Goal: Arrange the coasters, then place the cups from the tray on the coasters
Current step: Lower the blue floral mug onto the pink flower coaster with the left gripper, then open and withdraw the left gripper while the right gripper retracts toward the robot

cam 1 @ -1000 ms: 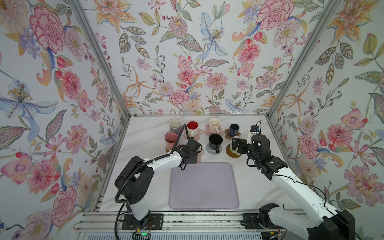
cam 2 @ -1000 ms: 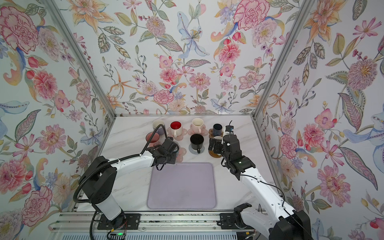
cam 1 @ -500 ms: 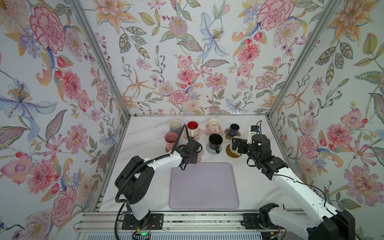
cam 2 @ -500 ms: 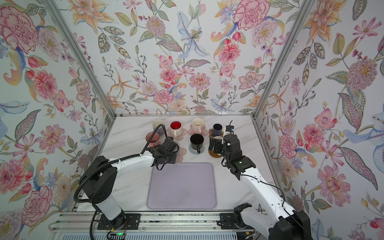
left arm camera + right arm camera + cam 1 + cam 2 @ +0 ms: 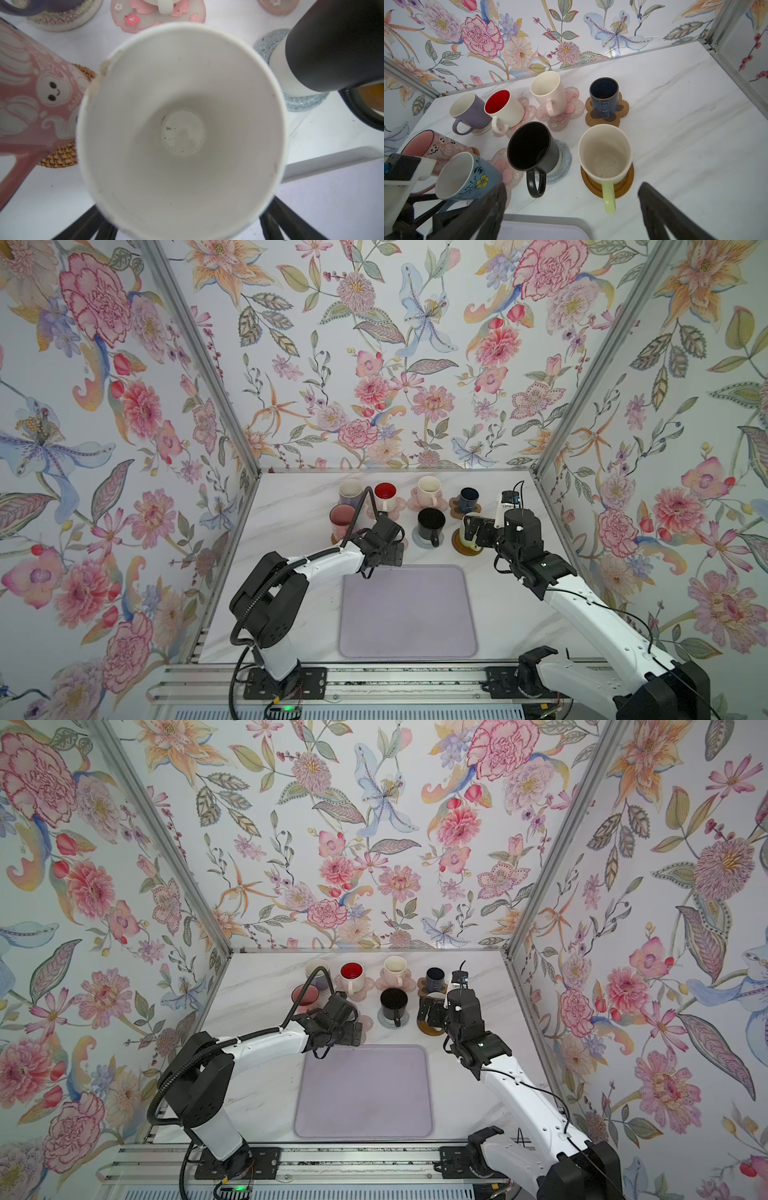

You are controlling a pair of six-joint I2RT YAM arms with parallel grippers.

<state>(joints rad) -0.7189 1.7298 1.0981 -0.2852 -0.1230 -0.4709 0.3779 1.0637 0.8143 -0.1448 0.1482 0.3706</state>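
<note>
The lavender tray (image 5: 407, 614) lies bare at the front. Behind it, cups stand on coasters in two rows. My left gripper (image 5: 182, 218) hangs open straight above the blue cup (image 5: 467, 178). Its fingers (image 5: 278, 216) are spread outside the cup's rim. That cup rests on a pink flower coaster (image 5: 505, 168) and is hidden under the gripper (image 5: 384, 547) in both top views. My right gripper (image 5: 572, 187) is open just in front of the light green cup (image 5: 605, 153) on the brown wooden disc (image 5: 627, 187), with the cup's handle pointing between its fingers.
The pink cup (image 5: 343, 518) sits on a rattan coaster beside the blue one, and the black cup (image 5: 431, 522) on a grey knitted coaster (image 5: 417, 541). Lavender (image 5: 350, 492), red-lined white (image 5: 385, 494), cream (image 5: 429, 488) and navy (image 5: 468, 498) cups line the back. Floral walls close three sides.
The left gripper has opened over the blue cup. Neither arm has shifted noticeably, and the right gripper stays open.
</note>
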